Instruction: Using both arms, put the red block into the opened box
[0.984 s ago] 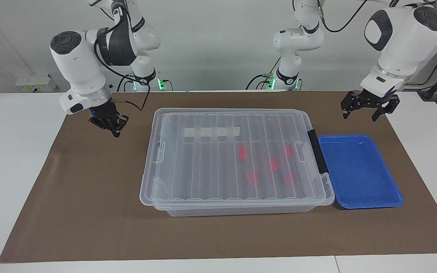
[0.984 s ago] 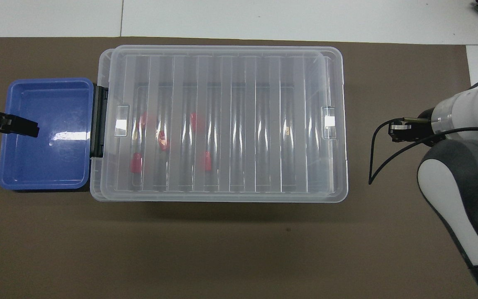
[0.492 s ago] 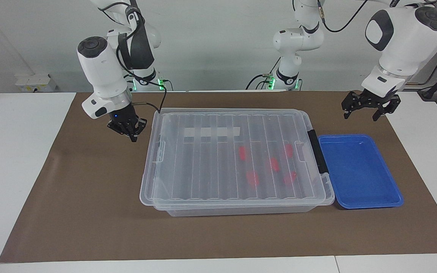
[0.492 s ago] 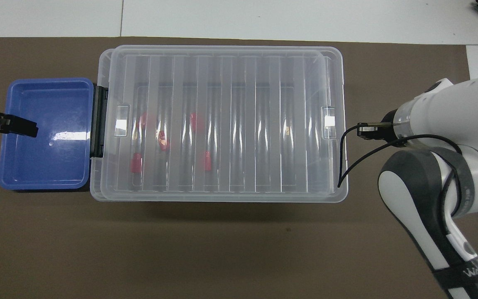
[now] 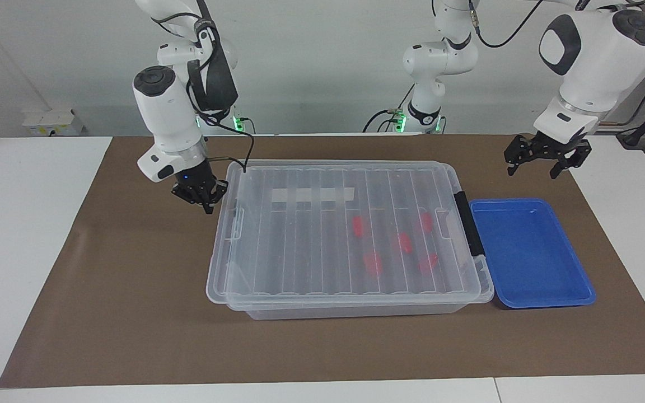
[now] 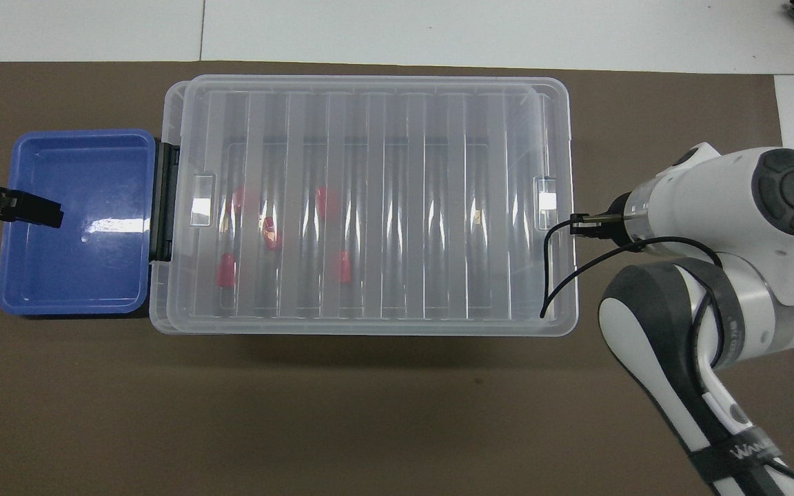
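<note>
The clear box (image 5: 233,291) (image 6: 562,138) stands mid-mat with its ribbed lid (image 5: 322,235) (image 6: 438,207) lying on top. Through the lid several red blocks (image 5: 373,263) (image 6: 226,270) show on the box floor, toward the black end handle (image 5: 468,224) (image 6: 163,200). My right gripper (image 5: 207,206) is shut and holds nothing. It hangs well above the table beside the box's end toward the right arm, just apart from the rim. My left gripper (image 5: 542,163) is open and empty, raised over the blue tray's outer end. One of its fingers (image 6: 32,209) shows in the overhead view.
A shallow blue tray (image 5: 580,291) (image 6: 4,289) with nothing in it sits against the box's handle end, toward the left arm's end of the table. A brown mat (image 5: 132,313) (image 6: 369,413) covers the table. The right arm's black cable (image 6: 555,275) hangs over the box's corner.
My right arm has swung in toward the box's end, bringing its shut gripper from out over the mat to just beside the rim. The left arm has not moved.
</note>
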Controlling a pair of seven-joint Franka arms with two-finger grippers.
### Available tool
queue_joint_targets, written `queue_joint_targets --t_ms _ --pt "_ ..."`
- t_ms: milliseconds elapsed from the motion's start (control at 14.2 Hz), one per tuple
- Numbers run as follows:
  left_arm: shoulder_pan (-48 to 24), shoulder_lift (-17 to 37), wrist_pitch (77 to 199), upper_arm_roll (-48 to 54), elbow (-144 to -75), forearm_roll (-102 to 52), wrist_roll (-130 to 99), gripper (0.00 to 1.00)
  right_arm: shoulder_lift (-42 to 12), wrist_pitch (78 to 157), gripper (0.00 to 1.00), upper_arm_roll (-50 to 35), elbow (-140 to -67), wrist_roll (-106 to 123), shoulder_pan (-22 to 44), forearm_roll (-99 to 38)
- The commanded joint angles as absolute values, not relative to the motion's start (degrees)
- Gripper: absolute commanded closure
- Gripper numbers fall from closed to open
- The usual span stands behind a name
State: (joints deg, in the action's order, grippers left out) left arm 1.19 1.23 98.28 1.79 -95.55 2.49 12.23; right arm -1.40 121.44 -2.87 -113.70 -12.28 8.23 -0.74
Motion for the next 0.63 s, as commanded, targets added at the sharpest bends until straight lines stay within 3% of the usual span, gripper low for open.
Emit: queue_joint_targets --t_ms 0,562 --pt "1.32 -0.79 99.58 1.67 -97.91 2.02 11.69 0.00 -0.79 122.52 1.00 -3.08 -114.96 -13.62 8.79 -1.32" --pt "1.32 -0.79 99.58 1.67 -97.91 2.02 11.69 0.00 -0.70 122.34 1.00 -3.16 -114.96 -13.71 10.98 -1.32"
